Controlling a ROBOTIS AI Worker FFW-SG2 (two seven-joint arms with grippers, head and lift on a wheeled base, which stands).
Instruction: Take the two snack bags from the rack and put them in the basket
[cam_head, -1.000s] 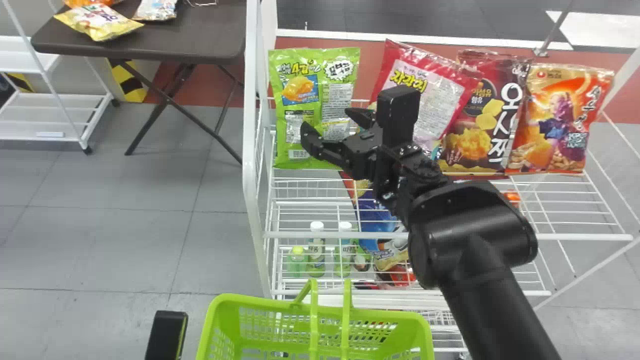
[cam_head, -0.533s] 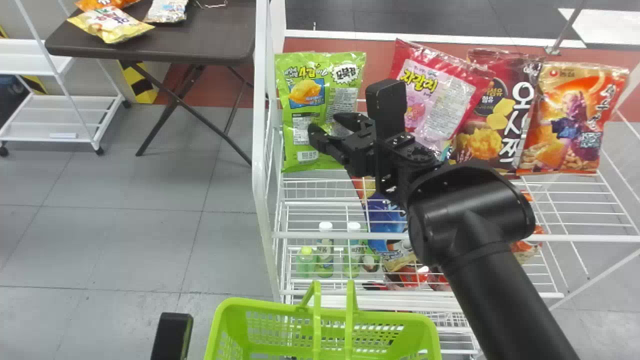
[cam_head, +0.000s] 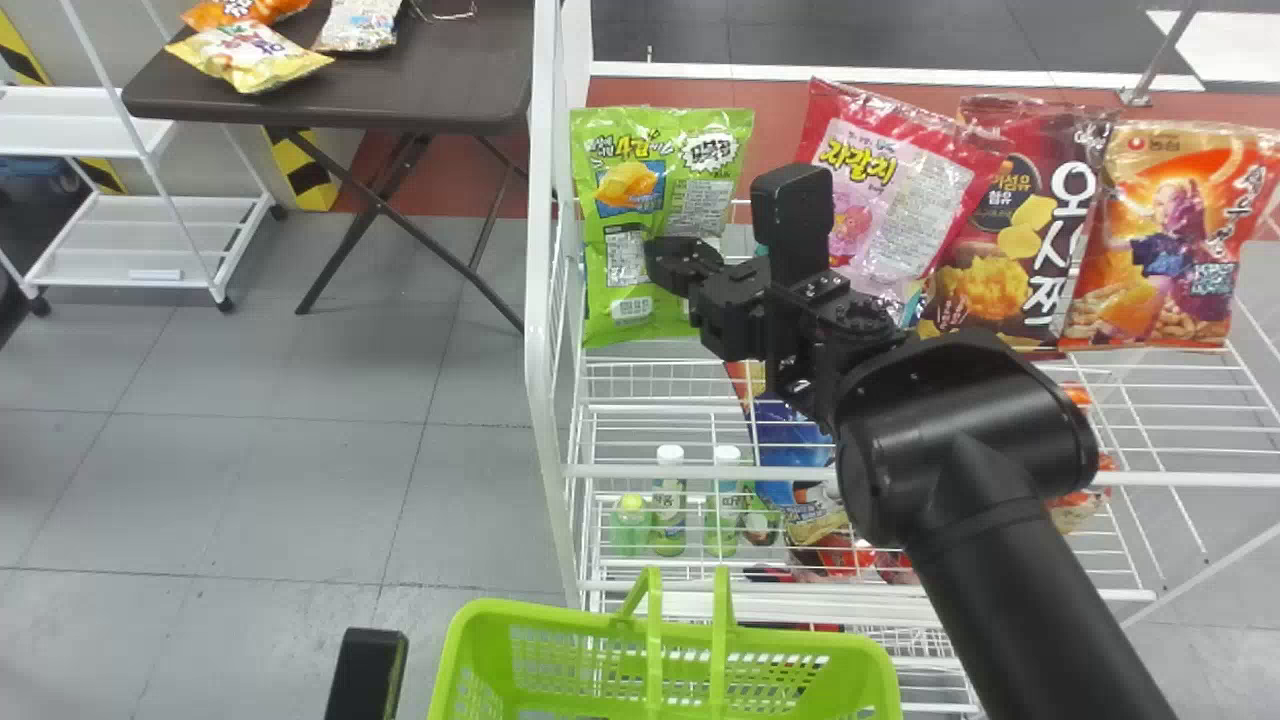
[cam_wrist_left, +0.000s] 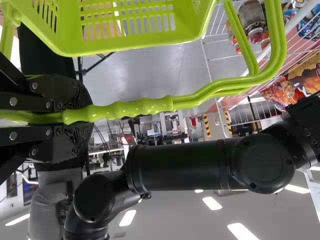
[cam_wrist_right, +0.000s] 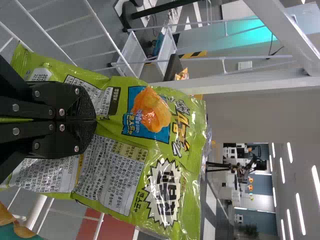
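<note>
In the head view my right gripper (cam_head: 675, 270) is at the lower middle of the green snack bag (cam_head: 620, 180) on the left end of the rack (cam_head: 900, 472). The right wrist view has the gripper (cam_wrist_right: 92, 120) shut, pinching the front of the green bag (cam_wrist_right: 107, 170), whose wrapper creases at the fingertips. My left gripper (cam_head: 367, 675) stays low beside the green basket (cam_head: 875, 665). In the left wrist view the left gripper (cam_wrist_left: 82, 117) is shut on the basket handle (cam_wrist_left: 150, 106), with the basket (cam_wrist_left: 145, 37) alongside.
Right of the green bag stand a pink-red bag (cam_head: 890, 190), a dark red bag (cam_head: 1000, 250) and an orange bag (cam_head: 1160, 230). Bottles (cam_head: 668, 515) occupy a lower shelf. The rack's white side post (cam_head: 540, 300) rises just left of the green bag.
The right gripper's fingers, apart before, have closed at the green bag. The head view has swung left, so the rack, basket and table all sit farther right in it.
</note>
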